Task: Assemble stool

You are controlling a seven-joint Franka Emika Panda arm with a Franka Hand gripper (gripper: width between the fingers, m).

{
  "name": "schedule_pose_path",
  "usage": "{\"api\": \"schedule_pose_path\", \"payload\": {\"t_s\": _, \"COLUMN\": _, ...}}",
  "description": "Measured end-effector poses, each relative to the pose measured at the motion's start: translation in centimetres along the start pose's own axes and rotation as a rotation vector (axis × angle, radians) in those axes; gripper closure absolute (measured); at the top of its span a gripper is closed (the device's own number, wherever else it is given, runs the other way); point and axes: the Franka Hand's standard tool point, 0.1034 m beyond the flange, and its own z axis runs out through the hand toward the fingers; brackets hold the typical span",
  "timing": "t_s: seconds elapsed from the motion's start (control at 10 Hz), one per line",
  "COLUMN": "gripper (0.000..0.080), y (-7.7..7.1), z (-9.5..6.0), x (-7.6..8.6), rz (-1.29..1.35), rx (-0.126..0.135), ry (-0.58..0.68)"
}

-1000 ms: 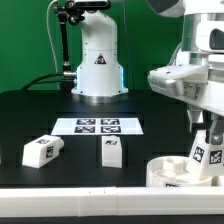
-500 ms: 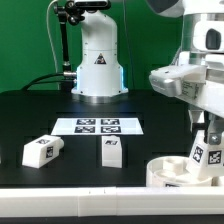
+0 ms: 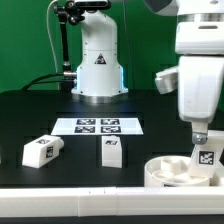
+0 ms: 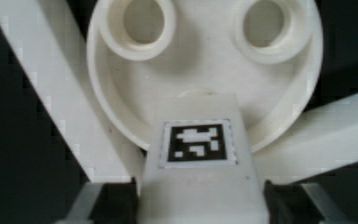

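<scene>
The round white seat lies at the exterior view's lower right, near the table's front edge. My gripper is shut on a tagged white leg, held upright over the seat. In the wrist view the leg fills the space between my dark fingers, and the seat shows two round holes just beyond it. Two more white legs lie loose on the black table: one on its side at the exterior view's left, the other lying end-on near the middle.
The marker board lies flat behind the loose legs. A white robot base with a black stand rises at the back of the table. A white wall edges the table's front and right beside the seat.
My wrist has turned about the upright axis while holding the leg, and the leg has stayed at the same height over the seat. The loose legs have not moved.
</scene>
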Motion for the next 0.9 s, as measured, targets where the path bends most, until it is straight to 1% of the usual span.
{"api": "schedule_pose_path", "payload": {"t_s": 0.2, "gripper": 0.0459, "y": 0.01, "z": 0.0, "x": 0.08, "rz": 0.162, "rx": 0.006, "ry": 0.01}}
{"api": "schedule_pose_path", "payload": {"t_s": 0.3, "gripper": 0.0459, "y": 0.04, "z": 0.03, "x": 0.14, "rz": 0.274, "rx": 0.003, "ry": 0.017}}
{"api": "schedule_pose_path", "payload": {"t_s": 0.4, "gripper": 0.0459, "y": 0.1, "z": 0.03, "x": 0.12, "rz": 0.308, "rx": 0.003, "ry": 0.019}}
{"api": "schedule_pose_path", "payload": {"t_s": 0.6, "gripper": 0.0459, "y": 0.33, "z": 0.01, "x": -0.07, "rz": 0.495, "rx": 0.003, "ry": 0.02}}
{"api": "schedule_pose_path", "payload": {"t_s": 0.9, "gripper": 0.045, "y": 0.31, "z": -0.08, "x": -0.1, "rz": 0.512, "rx": 0.004, "ry": 0.017}}
